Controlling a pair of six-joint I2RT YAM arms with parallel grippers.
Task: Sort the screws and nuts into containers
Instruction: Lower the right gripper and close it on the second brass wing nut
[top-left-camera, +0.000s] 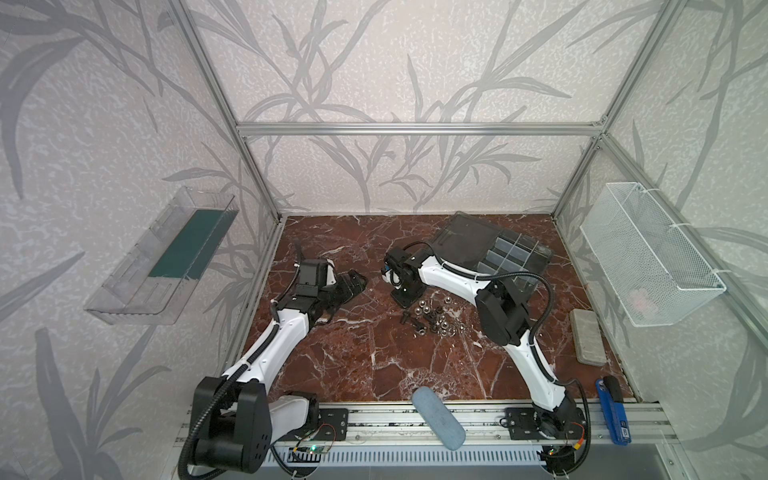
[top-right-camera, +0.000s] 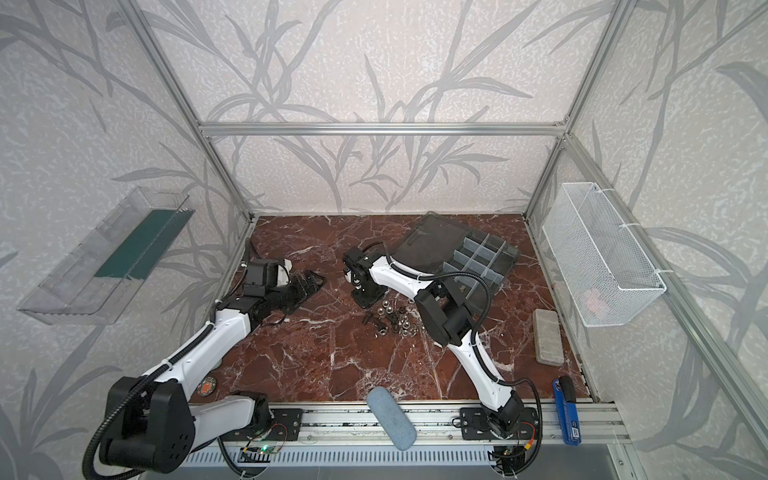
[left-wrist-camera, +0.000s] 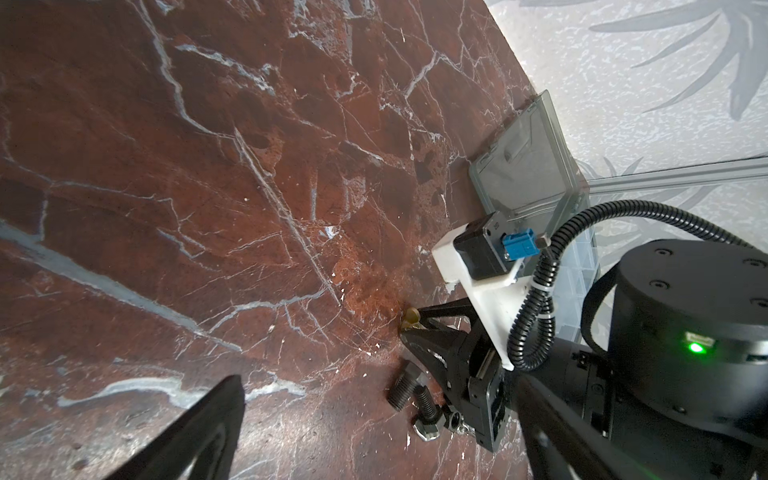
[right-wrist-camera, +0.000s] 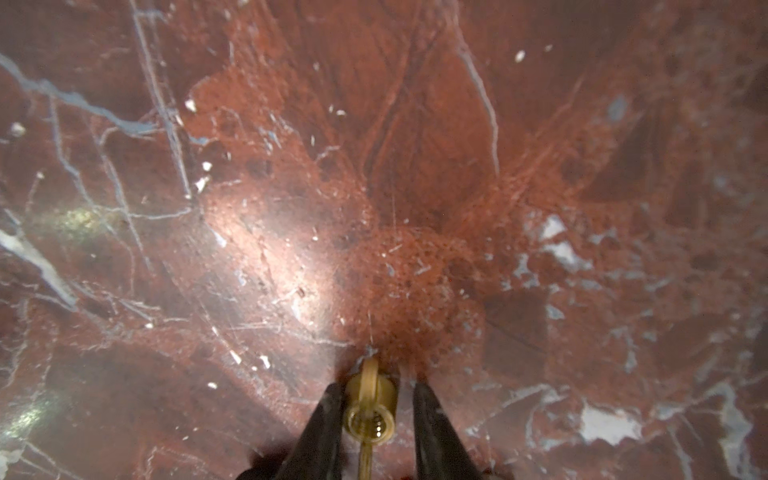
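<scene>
Right tool (right-wrist-camera: 377, 390), tips at the table (top-left-camera: 353, 365), straddles a brass piece (right-wrist-camera: 370, 401): jaws part-open, one finger touching it, the other just clear. Screws (left-wrist-camera: 405, 388) and nuts (top-left-camera: 445, 326) lie heaped just beside; containers (top-left-camera: 513, 253) stand near the back wall. Left tool (top-left-camera: 353, 284) is released, well apart.

Two arms here, the left arm (top-left-camera: 266, 353) and the right arm (top-left-camera: 453, 274). One organizer box (top-left-camera: 465, 235) right of centre, one wire basket (top-left-camera: 648, 257), one clear tray (top-left-camera: 158, 257), one grey block (top-left-camera: 588, 336), one oval case (top-left-camera: 438, 417), one blue stapler (top-left-camera: 614, 409), one brass piece (right-wrist-camera: 370, 399). Screws (left-wrist-camera: 405, 386) and nuts (top-left-camera: 428, 306) lie heaped mid-frame, too small to count.
</scene>
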